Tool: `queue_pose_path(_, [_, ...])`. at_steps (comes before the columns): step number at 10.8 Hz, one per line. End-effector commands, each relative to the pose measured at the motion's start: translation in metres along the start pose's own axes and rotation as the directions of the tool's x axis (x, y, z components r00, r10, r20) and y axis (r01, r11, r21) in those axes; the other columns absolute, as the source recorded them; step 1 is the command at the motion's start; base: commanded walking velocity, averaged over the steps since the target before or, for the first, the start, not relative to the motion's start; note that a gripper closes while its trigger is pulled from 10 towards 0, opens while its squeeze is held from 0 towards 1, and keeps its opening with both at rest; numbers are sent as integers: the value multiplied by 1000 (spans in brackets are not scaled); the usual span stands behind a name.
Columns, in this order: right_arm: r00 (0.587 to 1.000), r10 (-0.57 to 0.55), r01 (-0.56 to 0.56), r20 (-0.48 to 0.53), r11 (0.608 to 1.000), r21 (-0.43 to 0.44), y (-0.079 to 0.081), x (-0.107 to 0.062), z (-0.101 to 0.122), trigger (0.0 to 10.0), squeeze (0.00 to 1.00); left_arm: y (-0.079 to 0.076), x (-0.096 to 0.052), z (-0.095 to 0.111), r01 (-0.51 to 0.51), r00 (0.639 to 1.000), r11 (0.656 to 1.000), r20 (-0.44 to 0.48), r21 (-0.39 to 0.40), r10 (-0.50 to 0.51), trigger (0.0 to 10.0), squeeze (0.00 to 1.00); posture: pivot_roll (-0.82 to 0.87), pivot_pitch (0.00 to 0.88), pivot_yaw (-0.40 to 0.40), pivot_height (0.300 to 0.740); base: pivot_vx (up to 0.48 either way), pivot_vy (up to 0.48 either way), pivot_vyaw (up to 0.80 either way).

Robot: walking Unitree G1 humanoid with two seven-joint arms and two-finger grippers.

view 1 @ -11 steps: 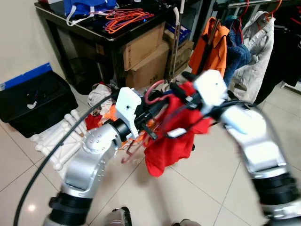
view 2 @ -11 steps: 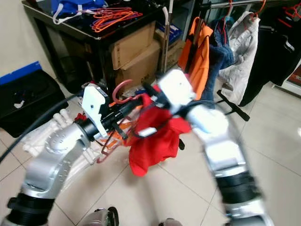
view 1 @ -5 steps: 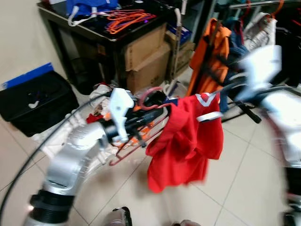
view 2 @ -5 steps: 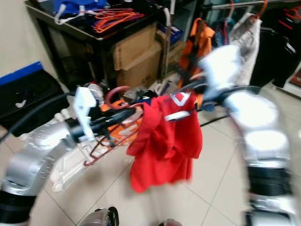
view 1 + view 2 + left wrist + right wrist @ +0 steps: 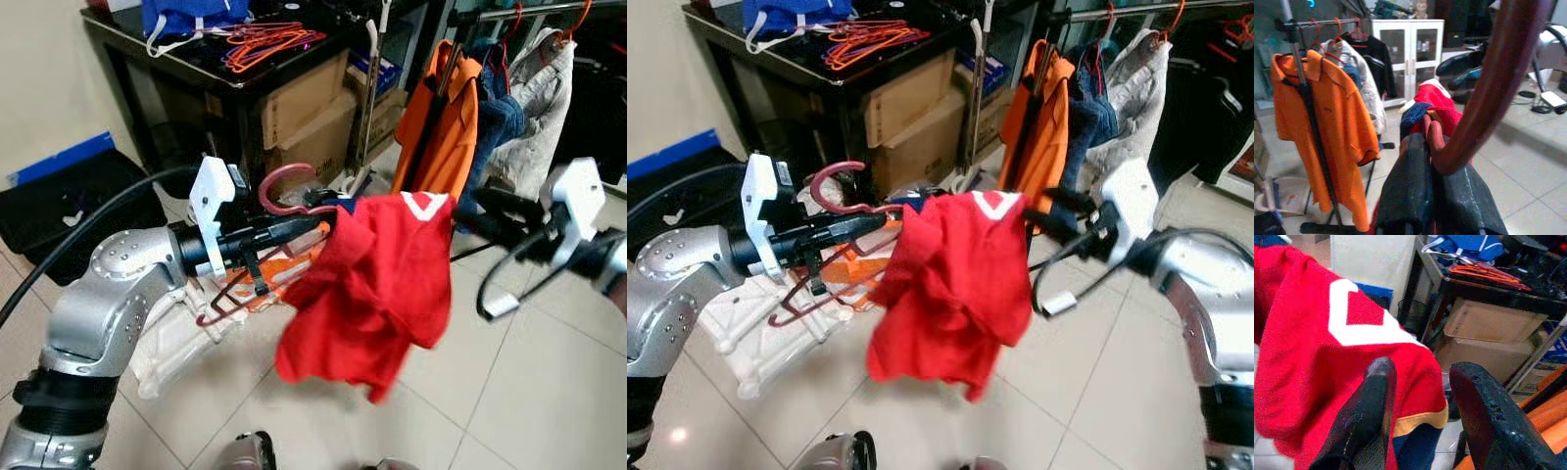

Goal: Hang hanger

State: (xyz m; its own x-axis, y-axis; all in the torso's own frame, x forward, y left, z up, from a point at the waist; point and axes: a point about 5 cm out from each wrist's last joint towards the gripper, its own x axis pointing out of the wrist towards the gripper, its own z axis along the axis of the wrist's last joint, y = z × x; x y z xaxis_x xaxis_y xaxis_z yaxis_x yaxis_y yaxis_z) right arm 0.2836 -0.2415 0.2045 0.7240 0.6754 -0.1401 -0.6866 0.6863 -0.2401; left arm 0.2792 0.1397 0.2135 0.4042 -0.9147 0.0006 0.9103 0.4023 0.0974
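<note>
Firstly, at about nine o'clock in the head views, the silver left arm reaches toward the centre, and the left gripper has its two black fingers pressed together on the neck of a dark red hanger. The hanger's hook curls upward just above the fingers, and its frame dips below them. In the left wrist view the fingers clamp that red neck tightly.

At the centre, a red shirt with a white V collar hangs from the hanger, drooping toward six o'clock over the tiled floor.

At about three o'clock, the right gripper sits just beside the shirt's collar, its fingers spread apart and holding nothing; the right wrist view shows the two fingers parted, with red cloth beyond them.

Toward one o'clock, an orange shirt and other clothes hang on a clothes rack. At eleven o'clock stands a dark table with orange hangers on top and cardboard boxes beneath.
</note>
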Motion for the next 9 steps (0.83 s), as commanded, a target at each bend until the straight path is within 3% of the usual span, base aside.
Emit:
queue_pose_path(1, [1000,24,-24,-16,1000,-11,1,-1,-3,10000,0,1,0,16,32,998,999,48,40,-34,10000,0,-147,79,18,740,0,0,0])
queue_pose_path(6, [997,71,-71,-39,997,-1,12,8,-14,10000,0,-7,5,18,103,993,994,57,21,-104,10000,0,-150,83,29,740,0,0,0])
queue_pose_path(9, [1000,-11,11,8,1000,8,5,15,-11,10000,0,-10,7,16,114,992,993,52,13,-115,10000,0,-153,89,32,740,0,0,0])
